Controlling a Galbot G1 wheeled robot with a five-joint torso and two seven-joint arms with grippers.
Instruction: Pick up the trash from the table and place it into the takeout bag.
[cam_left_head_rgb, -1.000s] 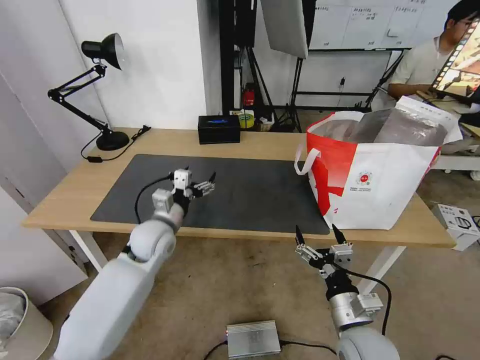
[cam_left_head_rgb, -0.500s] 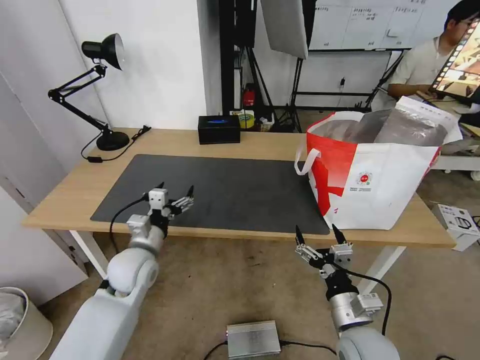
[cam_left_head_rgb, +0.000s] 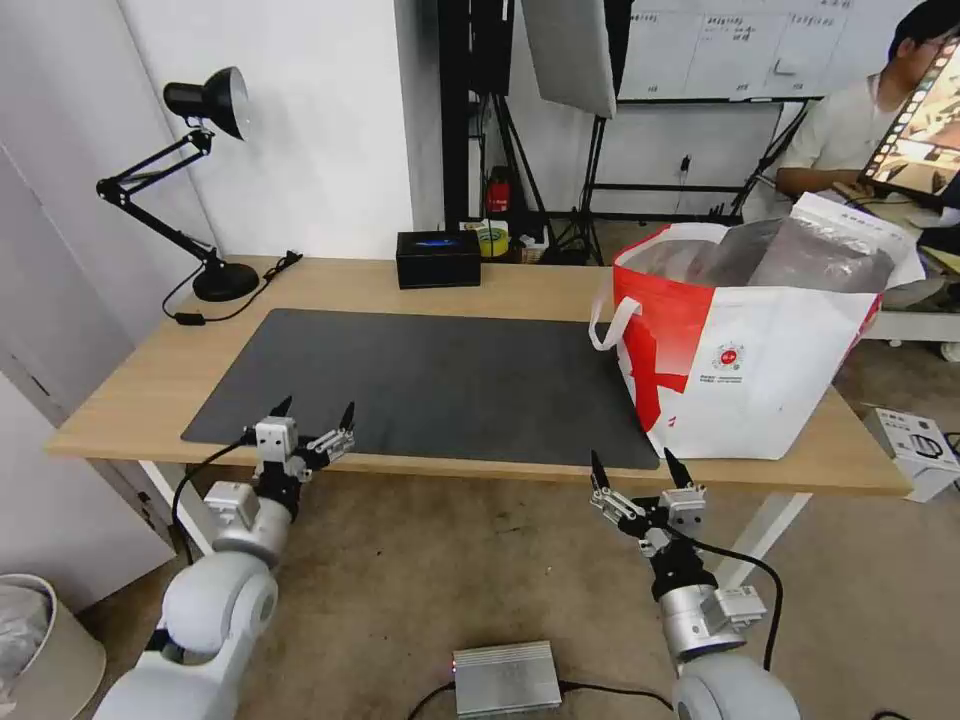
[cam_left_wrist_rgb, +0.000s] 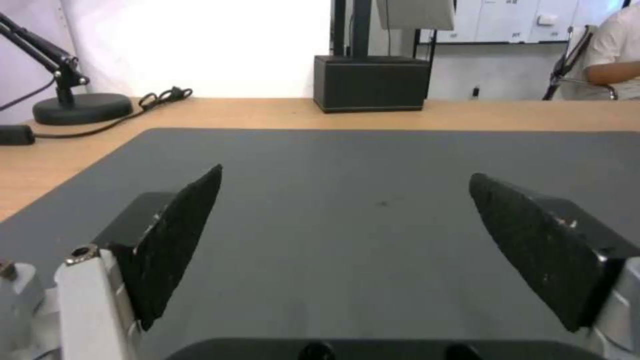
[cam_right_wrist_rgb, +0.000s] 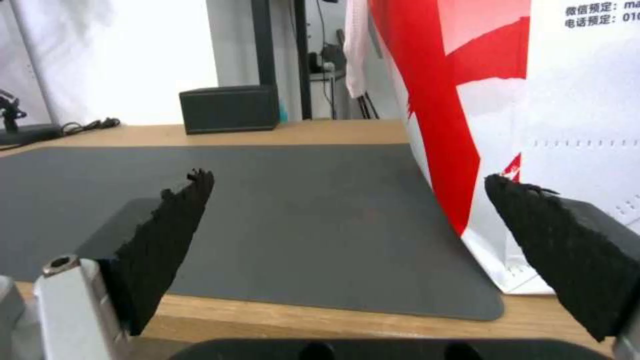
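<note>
Lamp (cam_left_head_rgb: 205, 180), tissue box (cam_left_head_rgb: 438, 258) behind mat (cam_left_head_rgb: 420, 385)

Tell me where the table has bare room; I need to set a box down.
The dark grey mat is bare from the desk lamp side across to the takeout bag. Crowded spots: the bag's end, the lamp's corner, and the black tissue box at the far edge.

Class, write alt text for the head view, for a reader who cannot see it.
Both open end effectors, left and right, sit empty at the near edge of a long light-wood table with a dark grey mat. A white-and-red foil-lined takeout bag stands at its right end.
</note>
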